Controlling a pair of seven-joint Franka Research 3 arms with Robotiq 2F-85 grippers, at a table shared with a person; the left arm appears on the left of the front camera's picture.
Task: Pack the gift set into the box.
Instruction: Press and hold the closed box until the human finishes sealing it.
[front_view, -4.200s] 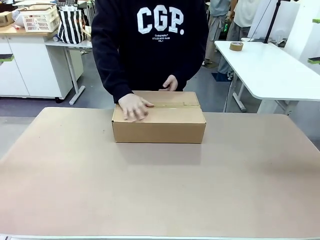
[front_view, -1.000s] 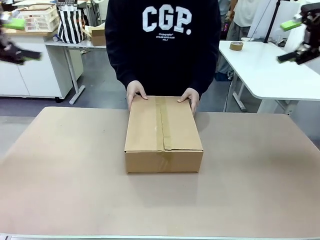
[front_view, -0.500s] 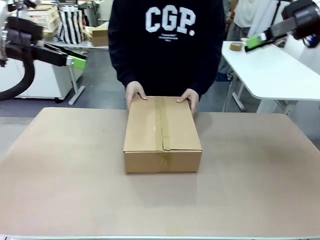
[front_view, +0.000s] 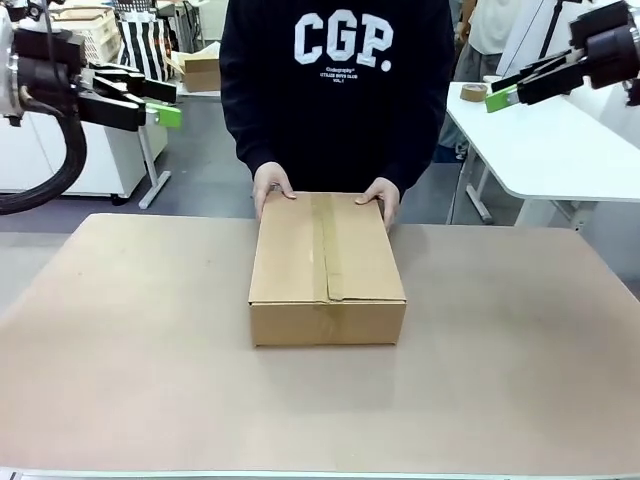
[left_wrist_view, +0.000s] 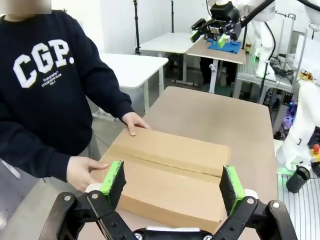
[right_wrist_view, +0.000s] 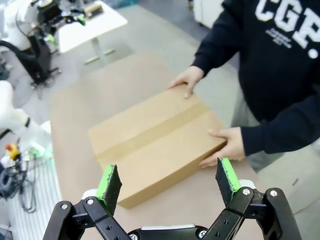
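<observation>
The box (front_view: 327, 262) lies in the middle of the table, a plain brown carton with its top flaps down and a strip of tape along the seam. The person's hands (front_view: 272, 185) rest on its far end. My left gripper (front_view: 165, 103) hangs open, high at the far left, well clear of the box. My right gripper (front_view: 505, 88) is open too, high at the far right. Each wrist view looks down at the box (left_wrist_view: 170, 165) (right_wrist_view: 152, 142) between empty green pads. The pouch, tray, gadget and yellow stick are out of view.
The brown tabletop (front_view: 130, 350) spreads around the box. Behind and to the right is a white table (front_view: 545, 150) with a roll of tape (front_view: 473, 92). A smaller cardboard box (front_view: 203, 70) and a striped bag (front_view: 140, 50) stand at the back left.
The person turned the box from crosswise to lengthwise and holds its far end. Both arms came into view at the upper corners, grippers pointing inward.
</observation>
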